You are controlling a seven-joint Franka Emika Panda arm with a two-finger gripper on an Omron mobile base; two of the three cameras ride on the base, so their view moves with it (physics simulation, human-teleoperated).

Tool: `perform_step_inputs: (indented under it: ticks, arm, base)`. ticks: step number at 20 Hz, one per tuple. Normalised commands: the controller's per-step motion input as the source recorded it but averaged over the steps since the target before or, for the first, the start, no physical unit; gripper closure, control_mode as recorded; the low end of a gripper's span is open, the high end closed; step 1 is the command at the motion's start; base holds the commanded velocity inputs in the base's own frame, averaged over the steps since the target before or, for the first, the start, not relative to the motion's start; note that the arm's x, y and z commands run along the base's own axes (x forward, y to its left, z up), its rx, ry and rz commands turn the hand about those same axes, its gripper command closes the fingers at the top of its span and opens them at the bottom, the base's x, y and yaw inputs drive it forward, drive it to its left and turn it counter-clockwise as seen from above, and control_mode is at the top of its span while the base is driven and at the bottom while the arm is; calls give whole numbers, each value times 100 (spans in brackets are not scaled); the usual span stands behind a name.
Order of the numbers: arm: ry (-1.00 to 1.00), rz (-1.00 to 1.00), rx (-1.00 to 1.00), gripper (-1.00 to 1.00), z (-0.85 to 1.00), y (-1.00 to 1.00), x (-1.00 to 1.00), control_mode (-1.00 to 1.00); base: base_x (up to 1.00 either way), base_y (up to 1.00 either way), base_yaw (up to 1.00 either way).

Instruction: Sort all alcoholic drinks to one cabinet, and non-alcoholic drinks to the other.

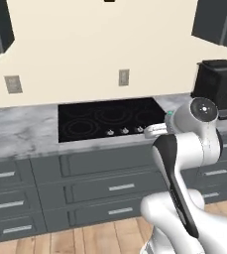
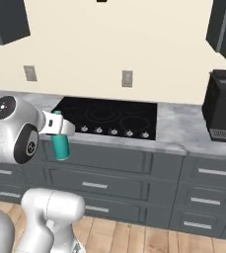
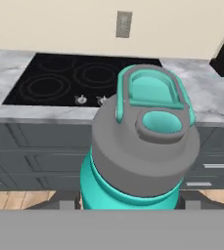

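The hand (image 2: 60, 134) is clamped on the teal bottle (image 2: 61, 146), and the bottle is up in the air, off the bench (image 2: 183, 126), hanging in front of the grey drawers (image 2: 104, 185) below the cooktop (image 2: 109, 116). In the right base view the bottle sits upright under the white wrist, its body showing against the top drawer front just left of the cooktop's near corner. From the hand's own camera the bottle (image 3: 138, 146) is right up close: a broad grey cap (image 3: 143, 151) with a teal flip lid and loop on top, the teal body below it, and a dark finger (image 3: 64, 199) pressed in at either side near the bottom. So the grip is firm around the body, under the cap.

In the left base view the arm's elbow covers most of the action; a small patch of teal (image 1: 170, 115) peeks out beside the white wrist, at the right end of the cooktop (image 1: 110, 119).

Behind it all, the black cooktop lies flush in the marbled grey bench, its row of silver knobs (image 2: 113, 131) along the front edge. A black coffee machine (image 2: 223, 106) stands on the bench to the right, well apart from the bottle. Dark wall cabinets (image 2: 225, 29) hang at the upper corners, and sockets (image 2: 127, 78) dot the cream wall. Wooden floor (image 2: 149, 239) shows below.
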Motion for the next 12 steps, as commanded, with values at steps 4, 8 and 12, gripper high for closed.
perform_step_inputs:
  ticks: [4, 8, 12]
  arm:
    - [0, 0, 0, 100, 0, 0, 0, 100]
    - [0, 0, 0, 100, 0, 0, 0, 100]
    - [0, 0, 0, 100, 0, 0, 0, 100]
  base:
    - [-9, 96, 0]
    - [-37, 90, 0]
    - [-50, 80, 0]
